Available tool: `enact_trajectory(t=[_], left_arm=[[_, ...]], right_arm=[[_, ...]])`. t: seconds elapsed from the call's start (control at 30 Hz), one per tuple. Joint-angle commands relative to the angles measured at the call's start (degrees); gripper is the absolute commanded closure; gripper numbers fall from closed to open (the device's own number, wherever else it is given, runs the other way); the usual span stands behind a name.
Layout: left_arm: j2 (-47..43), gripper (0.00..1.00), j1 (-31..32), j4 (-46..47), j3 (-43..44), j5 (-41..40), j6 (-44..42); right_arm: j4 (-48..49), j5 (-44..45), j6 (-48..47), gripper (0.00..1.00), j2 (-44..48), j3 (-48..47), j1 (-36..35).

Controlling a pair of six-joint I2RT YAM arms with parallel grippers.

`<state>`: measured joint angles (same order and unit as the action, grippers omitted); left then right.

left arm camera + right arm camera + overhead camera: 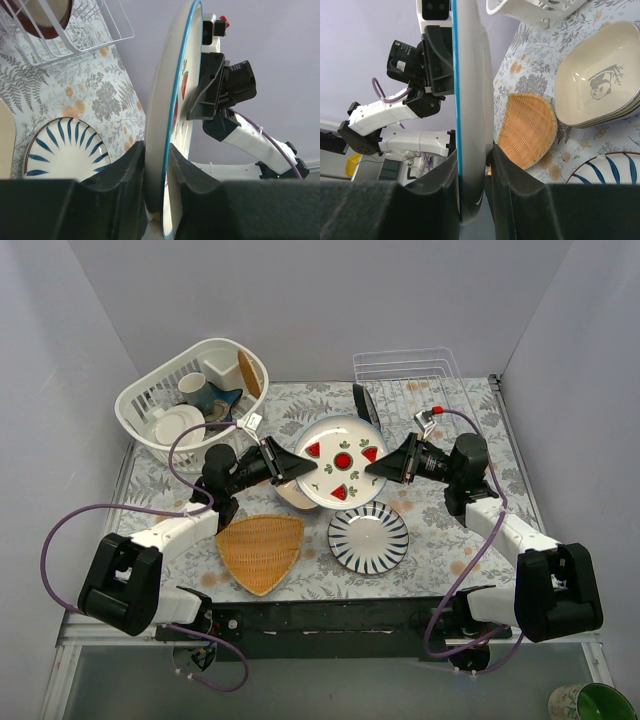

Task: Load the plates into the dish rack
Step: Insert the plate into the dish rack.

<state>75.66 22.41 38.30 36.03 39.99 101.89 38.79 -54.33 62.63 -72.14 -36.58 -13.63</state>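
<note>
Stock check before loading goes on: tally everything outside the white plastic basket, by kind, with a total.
Round plates: 3 (white round plate with red fruit marks, white round plate with blue stripes, dark red-brown round plate)
Stack of rounded-square dishes, cream on top: 1
Orange woven triangular tray: 1
White wire dish rack: 1
Total: 6

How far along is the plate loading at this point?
One dark brown plate appears to stand in the rack already. In hand: the fruit plate, flat, face up, clamped at opposite rims by the left gripper and right gripper. Left: racking that plate, the blue-striped plate and the stacked square dishes.
</note>
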Motion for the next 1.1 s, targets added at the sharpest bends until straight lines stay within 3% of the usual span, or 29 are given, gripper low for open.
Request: enact_trajectory(t=[0.0,0.07,0.13,0.2,0.37,0.6,0.87,1.07], left_arm=[[-3.15,0.72,0.53,3.63,0.62,-0.17,1.30],[-3.76,0.62,0.53,2.92,0.53,-0.52,0.86],[-4.46,0.59,0.53,2.13,0.27,-0.87,0.51],[-5.69,0.45,0.53,0.55,0.18,-1.66,-0.19],[-7.36,0.28,0.61,-2.70,0.27,-2.10,-1.69],[-8.51,0.25,0.53,-10.25,1.58,-4.30,-5.47],[-11.84,0.21,0.53,-20.45,4.22,-7.29,-11.17],[-14.83,0.19,0.53,-26.86,5.54,-9.05,-14.17]], right_arm=[[2.44,-2.89,-0.49,0.99,2.18,-1.91,-0.17],[-0.79,-2.02,-2.15,0.99,2.79,-3.76,-0.17],[-4.49,-1.40,-4.17,0.99,3.06,-6.91,0.09],[-10.18,-0.79,-7.77,0.99,3.32,-9.20,0.53],[-17.42,2.11,-11.91,0.99,4.02,-15.35,2.37],[-25.67,5.36,-16.57,0.99,4.99,-23.87,5.80],[-53.42,32.59,-33.52,0.99,7.19,-38.73,5.63],[-63.30,51.05,-37.93,0.99,4.91,-49.44,4.05]])
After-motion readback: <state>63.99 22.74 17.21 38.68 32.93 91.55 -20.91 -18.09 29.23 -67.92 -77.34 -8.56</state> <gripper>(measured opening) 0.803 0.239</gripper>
